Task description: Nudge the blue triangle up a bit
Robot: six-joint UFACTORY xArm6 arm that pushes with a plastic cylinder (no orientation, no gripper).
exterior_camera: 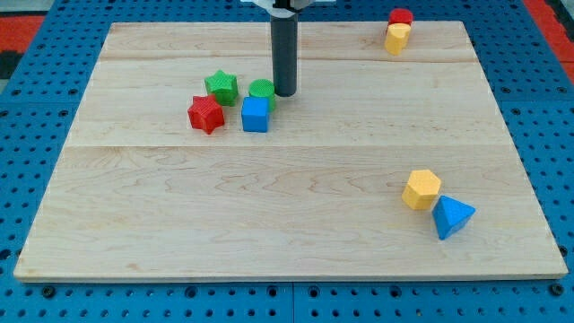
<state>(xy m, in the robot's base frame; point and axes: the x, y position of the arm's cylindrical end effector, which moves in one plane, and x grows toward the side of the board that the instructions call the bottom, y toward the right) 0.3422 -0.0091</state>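
The blue triangle [452, 216] lies near the board's lower right, touching a yellow hexagon [421, 189] on its upper left. My tip [284, 93] is far away at the upper middle of the board, just right of a green cylinder [262, 90] and above right of a blue cube [256, 115].
A green star [221, 87] and a red star [206, 114] sit left of the blue cube. A red block [401, 17] and a yellow block [397, 38] sit at the top right edge. The wooden board [287, 224] rests on a blue perforated table.
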